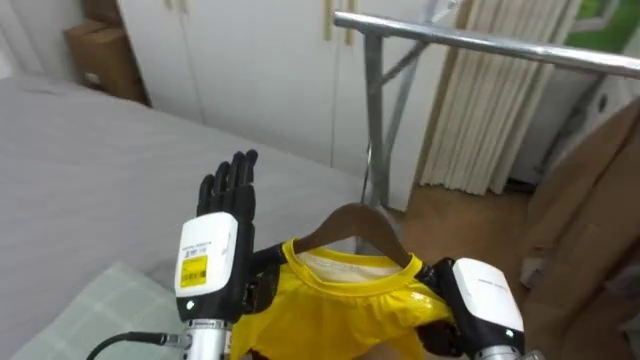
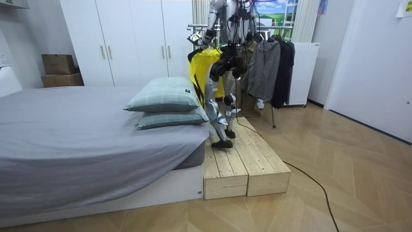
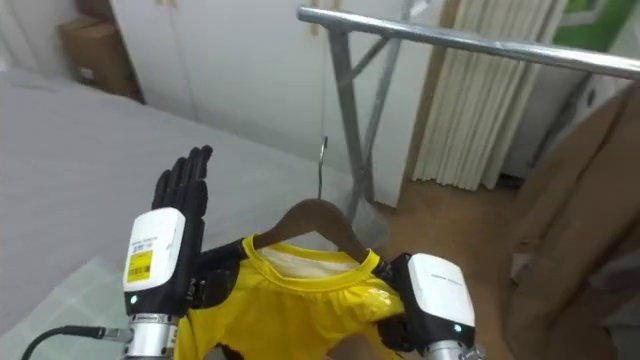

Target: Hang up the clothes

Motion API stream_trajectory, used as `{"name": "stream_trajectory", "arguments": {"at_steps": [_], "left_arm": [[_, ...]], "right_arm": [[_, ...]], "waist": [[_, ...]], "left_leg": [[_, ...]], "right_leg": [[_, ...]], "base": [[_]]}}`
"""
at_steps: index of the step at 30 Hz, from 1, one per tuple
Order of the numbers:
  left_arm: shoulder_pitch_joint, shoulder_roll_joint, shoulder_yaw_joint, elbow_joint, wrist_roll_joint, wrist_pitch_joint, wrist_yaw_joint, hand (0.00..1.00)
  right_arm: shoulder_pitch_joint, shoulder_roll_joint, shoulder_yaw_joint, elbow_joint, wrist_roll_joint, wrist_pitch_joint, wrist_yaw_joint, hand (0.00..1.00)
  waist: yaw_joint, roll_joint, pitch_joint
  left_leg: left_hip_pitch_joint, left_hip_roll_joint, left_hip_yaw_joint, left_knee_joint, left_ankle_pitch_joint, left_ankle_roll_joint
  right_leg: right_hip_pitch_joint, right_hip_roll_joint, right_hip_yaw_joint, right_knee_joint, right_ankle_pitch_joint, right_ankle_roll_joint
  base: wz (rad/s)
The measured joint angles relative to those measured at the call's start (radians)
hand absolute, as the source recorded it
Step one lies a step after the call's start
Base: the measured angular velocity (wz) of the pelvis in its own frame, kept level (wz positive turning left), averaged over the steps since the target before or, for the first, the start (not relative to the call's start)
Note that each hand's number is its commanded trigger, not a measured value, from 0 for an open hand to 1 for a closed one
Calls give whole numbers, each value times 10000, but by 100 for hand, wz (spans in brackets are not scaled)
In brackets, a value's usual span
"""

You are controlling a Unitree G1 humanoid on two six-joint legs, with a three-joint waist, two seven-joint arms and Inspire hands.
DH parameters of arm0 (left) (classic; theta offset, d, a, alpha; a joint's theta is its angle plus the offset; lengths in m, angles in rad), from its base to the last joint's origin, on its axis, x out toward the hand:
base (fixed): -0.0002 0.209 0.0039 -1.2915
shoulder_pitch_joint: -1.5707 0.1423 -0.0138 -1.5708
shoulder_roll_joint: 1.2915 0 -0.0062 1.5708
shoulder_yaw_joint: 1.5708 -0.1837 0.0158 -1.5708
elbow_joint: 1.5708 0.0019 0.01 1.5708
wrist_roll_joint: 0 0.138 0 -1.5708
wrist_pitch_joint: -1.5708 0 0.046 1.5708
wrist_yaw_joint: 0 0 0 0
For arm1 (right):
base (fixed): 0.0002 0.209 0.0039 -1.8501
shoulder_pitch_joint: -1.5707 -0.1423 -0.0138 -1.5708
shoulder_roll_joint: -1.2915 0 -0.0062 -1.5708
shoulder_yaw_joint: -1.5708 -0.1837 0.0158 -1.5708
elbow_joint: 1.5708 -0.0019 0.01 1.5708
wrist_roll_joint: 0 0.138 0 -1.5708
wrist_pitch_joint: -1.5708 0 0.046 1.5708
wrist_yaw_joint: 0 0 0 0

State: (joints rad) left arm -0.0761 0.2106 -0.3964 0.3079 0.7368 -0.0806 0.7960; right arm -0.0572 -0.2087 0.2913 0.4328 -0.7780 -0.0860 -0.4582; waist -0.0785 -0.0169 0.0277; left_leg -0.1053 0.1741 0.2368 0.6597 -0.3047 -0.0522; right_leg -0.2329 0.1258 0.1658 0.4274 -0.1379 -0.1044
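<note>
A yellow shirt [image 1: 340,300] hangs on a brown wooden hanger [image 1: 355,225] whose thin metal hook [image 3: 322,165] points up. It is held at chest height below the clothes rack's silver rail [image 1: 480,42]. My left hand [image 1: 225,200] stands at the shirt's left shoulder with its dark fingers straight and pointing up, open. At the shirt's right shoulder is my right hand [image 1: 485,300], its fingers hidden under the cloth. In the room view I stand on a wooden platform [image 2: 241,161] facing the rack, with the yellow shirt [image 2: 203,67] in front of me.
A brown garment [image 1: 590,200] hangs at the right under the rail. Grey and dark clothes [image 2: 270,61] hang on the rack. The grey bed [image 2: 77,129] with pale green pillows [image 2: 164,103] lies to my left. White wardrobe doors [image 1: 250,70] and cardboard boxes [image 1: 100,50] stand behind.
</note>
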Motion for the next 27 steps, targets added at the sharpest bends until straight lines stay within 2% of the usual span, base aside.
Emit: {"name": "stream_trajectory", "arguments": {"at_steps": [1, 2, 3, 4, 5, 6, 7, 8, 9, 10, 13, 17, 23, 24, 25, 27], "left_arm": [[2, -36, 3, 26, 2, 0, 167, 0], [3, -57, 3, 45, 11, 0, 232, 0], [10, -68, 2, 73, 26, -3, 308, 0], [10, -74, -2, 76, 25, -3, 326, 0], [8, -78, -14, 76, 24, 0, 376, 0], [12, -79, -121, 78, 21, 27, 497, 0], [-17, -63, -214, 78, 34, 51, 540, 0], [5, -55, -224, 78, 34, 77, 549, 0], [46, -58, -244, 84, 37, 118, 552, 0], [42, -45, -329, 83, 18, 125, 552, 0], [24, -36, -428, 81, 1, 92, 546, 0], [-11, 36, -506, 75, -47, 70, 488, 0], [-15, 332, -517, 89, -76, 73, 375, 0], [-22, 386, -472, 88, -76, 76, 375, 0], [-18, 420, -464, 91, -70, 75, 374, 0], [-17, 424, -397, 92, -68, 56, 375, 0]], "right_arm": [[5, 25, 15, -99, -3, -2, -6, 100], [8, 36, 20, -143, -7, -3, -6, 100], [16, 35, 20, -183, -90, -4, -38, 100], [54, 12, 17, -182, -117, -3, -101, 100], [57, -7, 19, -182, -119, 3, -105, 100], [64, -146, 11, -180, -127, 18, -105, 100], [61, -183, -6, -182, -127, 31, -116, 100], [64, -179, 1, -181, -128, 46, -115, 100], [64, -189, -10, -183, -134, 47, -118, 100], [68, -226, -26, -183, -115, 120, -123, 100], [67, -251, -43, -198, -38, 200, -220, 100], [68, -258, -29, -207, -31, 218, -233, 100], [67, -198, 37, -203, -99, 330, -235, 100], [67, -187, 39, -202, -95, 400, -235, 100], [67, -192, 31, -195, -75, 475, -234, 100], [46, -177, 7, -196, -96, 576, -227, 100]], "waist": [[20, -3, -11], [44, 10, -27], [2, 38, -50], [-42, 34, -66], [-50, 42, -76], [-59, 97, -196], [-87, 69, -215], [-67, 1, -249], [-76, -61, -286], [-176, -94, -297], [-274, -85, -304], [-263, -62, -295], [-208, 83, -191], [-189, 90, -155], [-22, 92, -130], [42, 101, -93]], "left_leg": [[-259, -187, -564, -574, 30, -51], [-339, -268, -812, -946, 56, -89], [-470, -306, -1135, -1742, 174, -200], [-499, -295, -1249, -2585, 315, -343], [-530, -306, -1288, -2882, 493, -425], [-495, -405, -1301, -3007, 817, -450], [-362, -487, -1212, -3108, 1087, -336], [-264, -501, -990, -3140, 1108, -311], [-56, -527, -726, -3251, 1065, -245], [136, -581, -636, -3406, 1059, -224], [545, -647, -469, -3784, 1075, -155], [843, -657, -198, -4156, 1067, -129], [1059, -644, 321, -4295, 986, -59], [1087, -640, 444, -4303, 969, -56], [1144, -640, 665, -4354, 960, -53], [1156, -643, 928, -4462, 960, -53]], "right_leg": [[49, 89, 428, 3, 36, 49], [61, 118, 616, 5, 55, 59], [96, 239, 1059, 9, 104, 134], [122, 354, 1496, 30, 114, 228], [114, 413, 1696, 41, 113, 290], [32, 527, 1954, 33, 125, 424], [-3, 477, 1773, 22, 137, 477], [-24, 437, 1566, -1, 139, 479], [39, 205, 1173, -164, 164, 475], [200, 103, 1098, -342, 179, 497], [578, 6, 1318, -848, 251, 607], [773, 17, 1583, -1203, 296, 633], [741, 128, 2169, -1211, 292, 642], [714, 163, 2280, -1201, 281, 657], [655, 205, 2453, -1187, 268, 671], [443, 254, 2525, -1178, 242, 693]], "base": [[-119], [-145], [-132], [-121], [-111], [-97], [-93], [-78], [-54], [-36], [-14], [-18], [-31], [-45], [-52], [-35]]}}
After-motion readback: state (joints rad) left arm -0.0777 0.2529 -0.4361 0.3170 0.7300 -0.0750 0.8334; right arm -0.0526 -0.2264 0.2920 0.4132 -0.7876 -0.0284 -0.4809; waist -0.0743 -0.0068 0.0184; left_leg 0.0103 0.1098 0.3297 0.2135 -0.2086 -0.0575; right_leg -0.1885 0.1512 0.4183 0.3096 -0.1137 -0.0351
